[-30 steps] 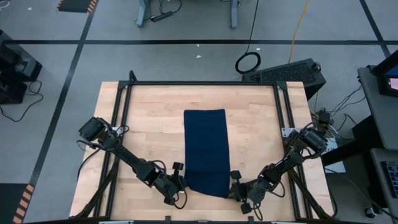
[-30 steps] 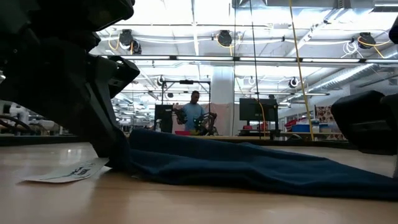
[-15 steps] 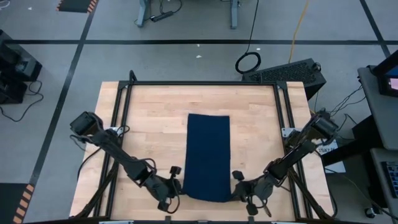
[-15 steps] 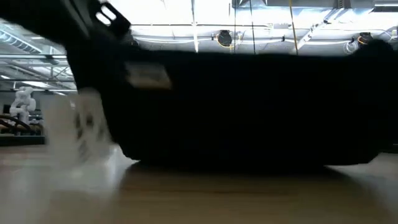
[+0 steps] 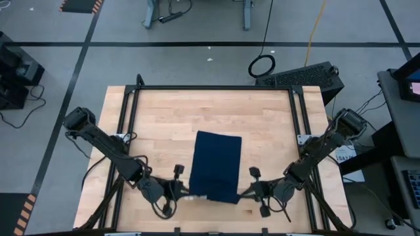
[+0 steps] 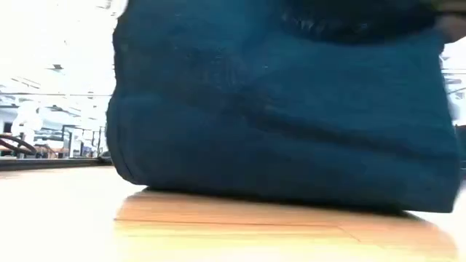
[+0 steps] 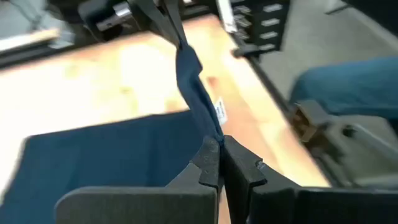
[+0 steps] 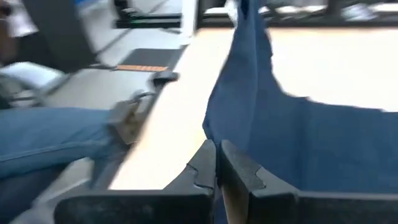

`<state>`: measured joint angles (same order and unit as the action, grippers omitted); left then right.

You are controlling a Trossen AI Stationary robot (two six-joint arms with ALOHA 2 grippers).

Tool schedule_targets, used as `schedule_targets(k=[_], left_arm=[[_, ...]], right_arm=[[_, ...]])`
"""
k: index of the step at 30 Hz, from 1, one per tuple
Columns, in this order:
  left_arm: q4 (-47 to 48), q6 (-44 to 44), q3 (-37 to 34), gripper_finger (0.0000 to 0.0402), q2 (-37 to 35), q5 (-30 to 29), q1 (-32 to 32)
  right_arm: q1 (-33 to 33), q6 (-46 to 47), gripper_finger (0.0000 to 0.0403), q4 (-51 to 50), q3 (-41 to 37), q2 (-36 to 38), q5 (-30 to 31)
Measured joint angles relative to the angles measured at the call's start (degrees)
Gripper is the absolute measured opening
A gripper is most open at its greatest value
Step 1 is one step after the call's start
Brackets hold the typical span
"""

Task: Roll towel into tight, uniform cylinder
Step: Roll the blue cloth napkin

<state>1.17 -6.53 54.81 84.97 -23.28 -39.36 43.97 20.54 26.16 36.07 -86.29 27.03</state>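
The dark navy towel (image 5: 216, 164) lies lengthwise in the middle of the table, with its near end raised. In the low view the towel (image 6: 284, 124) hangs from above and its lower fold rests on the wood. My left gripper (image 5: 188, 194) is shut on the near left corner. My right gripper (image 5: 245, 193) is shut on the near right corner. A small white tag (image 7: 219, 112) shows at the near edge, close to my left gripper. My left gripper pinches the towel's near edge at its left corner (image 7: 209, 134) between its two fingers, coming level from the table's left. The edge runs taut from there toward the other gripper, lifted off the table. One layer or several, I cannot tell. My right gripper pinches the towel's near edge at its right corner (image 8: 225, 134) between its two fingers, coming level from the table's right. The corner is lifted clear, and the cloth slopes down from it to the part that lies on the table.
Black frame rails (image 5: 296, 115) run along the table's left, right and far sides. Bare wood (image 5: 157, 124) lies on either side of the towel and beyond its far end. A person's jeans-clad leg (image 8: 56, 140) is just off the table's near edge.
Both grippers have risen with the towel's near edge, which was on the table and now hangs lifted and taut between them. The far end has slid along the table toward the near edge, so the towel looks shorter from above.
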Motion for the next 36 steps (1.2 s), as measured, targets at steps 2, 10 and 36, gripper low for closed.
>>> schedule_targets(k=[2, 10, 36], left_arm=[[1.38, 1.2, 0.0, 0.0007, -1.21, -1.4, 1.3], [10.22, 0.47, 0.0, 0.0007, -1.8, -2.8, 9.75], [0.52, -3.54, 0.02, 0.0007, -1.67, 4.15, 5.48]], right_arm=[[-1.23, -1.34, 0.0003, -1.23, 0.0, 1.18, 2.54], [-9.11, -7.42, 0.0004, -7.14, 0.02, 3.27, 6.21], [-4.91, 2.04, 0.0004, -15.72, 0.06, 6.06, -8.86]])
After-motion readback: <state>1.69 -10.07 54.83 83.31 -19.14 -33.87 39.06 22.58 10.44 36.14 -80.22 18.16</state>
